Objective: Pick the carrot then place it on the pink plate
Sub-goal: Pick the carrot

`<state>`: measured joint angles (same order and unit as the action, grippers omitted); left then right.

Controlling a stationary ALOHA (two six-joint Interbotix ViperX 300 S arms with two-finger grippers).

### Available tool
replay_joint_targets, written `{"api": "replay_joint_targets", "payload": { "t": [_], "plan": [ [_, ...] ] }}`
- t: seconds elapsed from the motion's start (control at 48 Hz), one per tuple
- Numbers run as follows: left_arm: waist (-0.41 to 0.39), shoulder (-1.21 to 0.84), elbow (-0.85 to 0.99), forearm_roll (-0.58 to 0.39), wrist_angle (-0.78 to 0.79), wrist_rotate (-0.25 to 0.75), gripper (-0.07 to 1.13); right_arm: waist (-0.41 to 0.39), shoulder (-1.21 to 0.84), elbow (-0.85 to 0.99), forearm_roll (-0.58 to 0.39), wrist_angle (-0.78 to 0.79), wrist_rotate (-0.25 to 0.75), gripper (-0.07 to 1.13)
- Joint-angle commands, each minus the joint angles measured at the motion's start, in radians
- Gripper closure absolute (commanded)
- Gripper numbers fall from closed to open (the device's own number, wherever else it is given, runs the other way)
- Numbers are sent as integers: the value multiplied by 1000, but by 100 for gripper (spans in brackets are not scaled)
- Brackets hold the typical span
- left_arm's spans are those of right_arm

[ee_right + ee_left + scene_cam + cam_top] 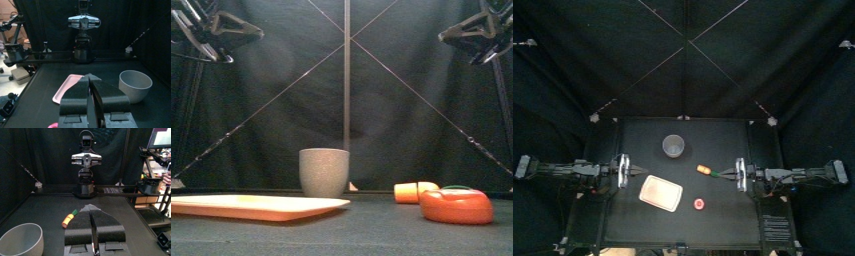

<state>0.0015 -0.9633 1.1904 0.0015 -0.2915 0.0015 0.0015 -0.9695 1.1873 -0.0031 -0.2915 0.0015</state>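
"Starting at the left edge, what do you record?"

"Left gripper point(91, 208) hangs raised over the table's left side. Its wrist view shows both jaws pressed together, with nothing between them."

"Next item to the right?"

"Flat pink tray point(663, 191), lying left of centre toward the front and turned at an angle to the table point(734, 225) edges. Nothing lies on it."

"And behind it?"

"Tall grey speckled cup point(325, 172), upright, near the middle toward the back. It stands apart from the tray."

"Where is the task item?"

"Carrot point(416, 192) lies on its side on the bare table, just right of the cup and a little nearer the front. It is orange, with a green tip visible in the left wrist view. It touches neither cup nor tray, and it sits between the two grippers, nearer the right one."

"Anything else on the surface?"

"One red round toy food point(456, 205) with a red and whitish top, in front of the carrot and just beside the tray's right corner. I cannot tell its kind."

"And the right edge?"

"Right gripper point(91, 76) is raised over the table's right side and faces the left one. Jaws are together and hold nothing."
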Motion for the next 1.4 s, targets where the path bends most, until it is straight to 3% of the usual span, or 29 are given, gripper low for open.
{"api": "replay_joint_targets", "payload": {
  "t": [0.021,0.271,0.542,0.688,1.083,1.167,1.396],
  "plan": [
    [11,-14,2,2,-55,3,111,-38,34,-12,20,8,11,104],
    [12,-26,17,2,-67,2,109,-175,201,-77,46,250,35,101],
    [12,-26,18,2,-61,2,109,-181,377,-156,28,373,35,96],
    [12,-26,18,2,-43,2,109,-183,428,-150,35,374,38,79],
    [12,-28,18,2,-31,2,109,-187,614,-179,55,370,38,5],
    [12,-26,18,2,-31,2,109,-195,658,-198,55,370,38,0],
    [12,-26,18,2,-29,2,109,-227,784,-255,48,370,35,1]
  ]
}}
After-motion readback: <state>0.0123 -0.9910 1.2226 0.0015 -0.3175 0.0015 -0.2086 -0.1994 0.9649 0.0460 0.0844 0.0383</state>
